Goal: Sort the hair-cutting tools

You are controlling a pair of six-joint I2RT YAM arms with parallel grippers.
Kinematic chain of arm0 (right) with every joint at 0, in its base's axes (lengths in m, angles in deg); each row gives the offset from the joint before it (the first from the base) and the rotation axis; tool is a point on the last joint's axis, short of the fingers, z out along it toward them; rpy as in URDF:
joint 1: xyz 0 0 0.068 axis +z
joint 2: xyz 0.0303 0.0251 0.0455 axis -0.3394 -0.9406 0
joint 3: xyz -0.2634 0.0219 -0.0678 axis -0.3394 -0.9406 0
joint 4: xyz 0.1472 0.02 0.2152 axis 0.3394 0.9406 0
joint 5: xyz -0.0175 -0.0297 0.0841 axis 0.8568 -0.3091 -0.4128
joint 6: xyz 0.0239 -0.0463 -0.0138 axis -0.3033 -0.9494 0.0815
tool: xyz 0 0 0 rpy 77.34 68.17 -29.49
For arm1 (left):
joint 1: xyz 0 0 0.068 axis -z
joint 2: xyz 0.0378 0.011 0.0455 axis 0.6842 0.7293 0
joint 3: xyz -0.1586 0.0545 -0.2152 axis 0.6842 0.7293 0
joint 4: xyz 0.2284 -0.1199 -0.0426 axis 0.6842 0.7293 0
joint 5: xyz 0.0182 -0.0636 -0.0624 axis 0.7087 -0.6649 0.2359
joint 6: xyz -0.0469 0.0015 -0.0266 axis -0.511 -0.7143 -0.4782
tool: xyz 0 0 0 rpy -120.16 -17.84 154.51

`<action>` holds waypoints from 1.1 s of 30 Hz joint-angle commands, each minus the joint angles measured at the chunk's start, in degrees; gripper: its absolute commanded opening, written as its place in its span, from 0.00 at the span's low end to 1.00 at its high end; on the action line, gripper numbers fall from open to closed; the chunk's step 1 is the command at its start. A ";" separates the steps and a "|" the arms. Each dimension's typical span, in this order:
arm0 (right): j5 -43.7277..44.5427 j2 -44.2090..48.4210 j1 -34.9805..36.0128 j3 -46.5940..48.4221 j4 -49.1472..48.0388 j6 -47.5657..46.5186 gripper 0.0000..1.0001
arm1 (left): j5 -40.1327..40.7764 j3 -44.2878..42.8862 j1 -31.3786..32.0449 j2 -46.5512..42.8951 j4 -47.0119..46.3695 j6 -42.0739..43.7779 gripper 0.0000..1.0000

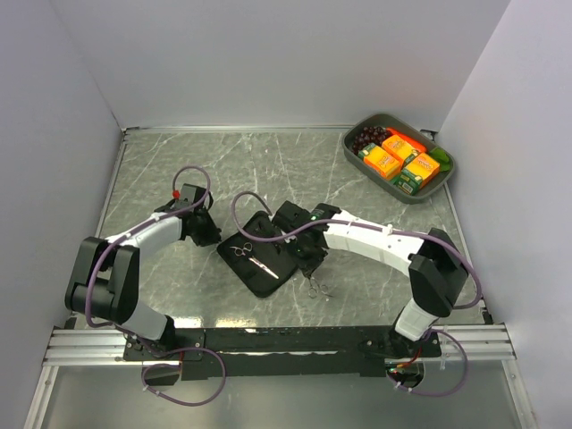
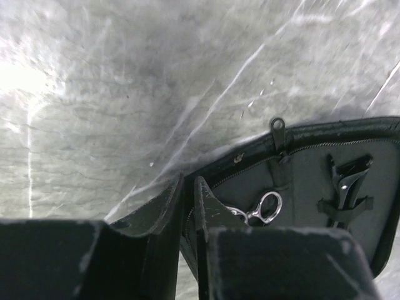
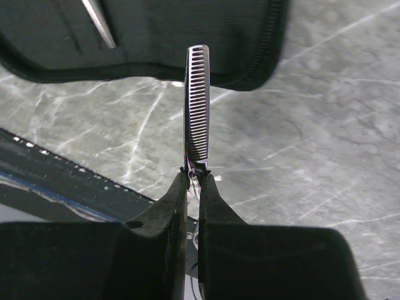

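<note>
Has the toothed scissors [image 3: 198,106] pinched at the pivot in the right gripper [image 3: 195,178], fingers pressed onto the metal, blade aimed at the case [image 3: 250,44], tip near its rim, over the table [image 3: 300,156]. Shows the plain scissors [image 2: 265,207] lying inside the open case, with the clips [image 2: 347,178] tucked under a strap [image 2: 344,203] beside them. Sets the left gripper [image 2: 187,187] at the case's left corner, fingers almost together, seemingly nipping that corner to steady it. Looks like mid-step: bringing the second pair to its place in the case. Calls next for passing the blade over the rim, lowering it flat beside the plain pair, clear of the strap, then spreading the fingers.
</note>
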 commanded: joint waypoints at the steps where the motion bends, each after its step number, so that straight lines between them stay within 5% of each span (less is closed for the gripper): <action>1: -1.92 -1.75 1.38 3.81 1.37 -1.41 0.00 | -3.42 2.11 -0.15 -1.29 -2.49 0.30 0.16; 33: -12.47 -18.10 6.75 15.76 8.49 -12.93 0.00 | -4.83 9.58 -0.06 -2.52 -6.79 -0.32 0.10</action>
